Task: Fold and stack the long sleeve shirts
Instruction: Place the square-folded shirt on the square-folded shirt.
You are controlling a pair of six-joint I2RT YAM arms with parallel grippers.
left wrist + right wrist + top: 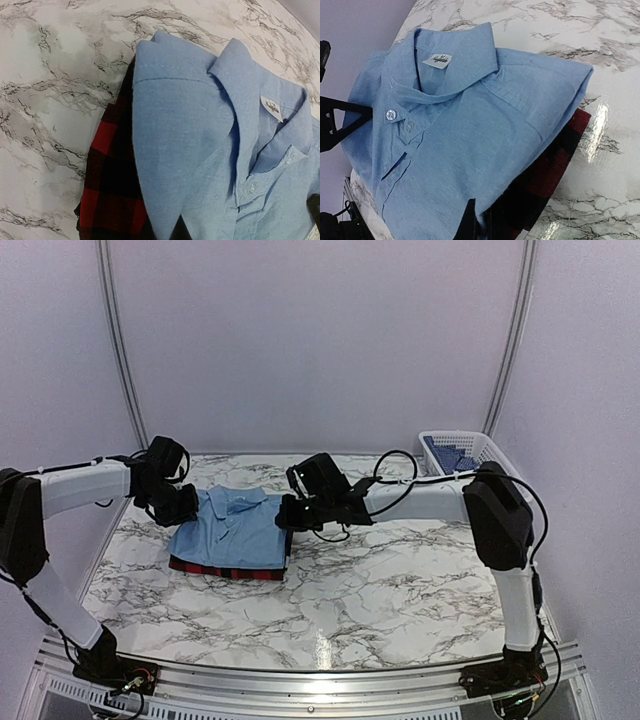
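A folded light blue shirt (232,528) lies collar-up on a folded red-and-black plaid shirt (225,568), whose edge shows along the front. My left gripper (185,505) is at the stack's left edge. In the left wrist view the blue shirt (200,140) rises to a point at the bottom edge between my fingertips, with the plaid shirt (107,185) beneath. My right gripper (288,515) is at the stack's right edge. In the right wrist view it (482,225) is shut on the side edge of the blue shirt (460,130), above the plaid shirt (555,165).
A white plastic basket (497,455) holding dark blue cloth (450,455) stands at the back right of the marble table (380,600). Lilac walls close in the back and sides.
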